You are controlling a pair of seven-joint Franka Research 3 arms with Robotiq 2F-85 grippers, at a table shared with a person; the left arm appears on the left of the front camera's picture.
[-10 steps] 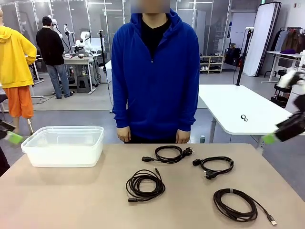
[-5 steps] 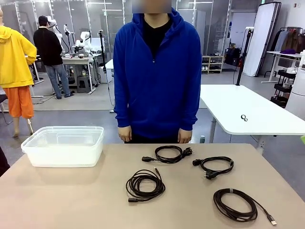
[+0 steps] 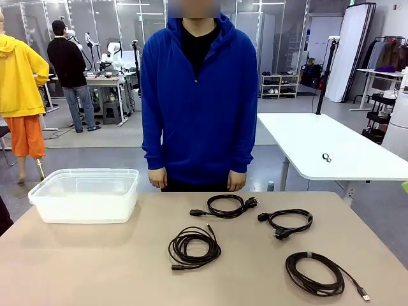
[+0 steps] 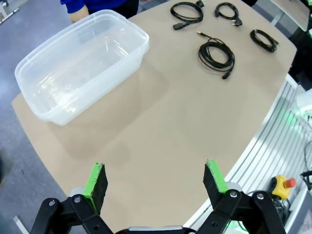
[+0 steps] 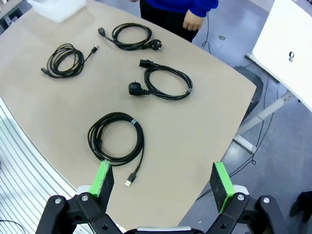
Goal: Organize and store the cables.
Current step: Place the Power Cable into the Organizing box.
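The left gripper (image 4: 155, 176) hangs high over one end of the table. Its two green fingers are wide apart, with nothing between them. Past it is bare tan tabletop (image 4: 161, 126), then a long, low see-through plastic box (image 4: 97, 90).

The right gripper (image 5: 161, 176) hangs over the other end, fingers wide apart too, holding nothing. Four black cables lie flat on the table, well apart from the box. The nearest coil (image 5: 116, 136) is just past the fingers. It has a pale tie, and its loose tail with a small silver plug points back at the gripper. Next is a round coil with fat plugs (image 5: 163, 80). Farther off are an oval coil (image 5: 130, 36) and a thick coil (image 5: 63, 59).

A person in a blue hooded top (image 3: 197, 95) stands at the far side, hands hanging down.
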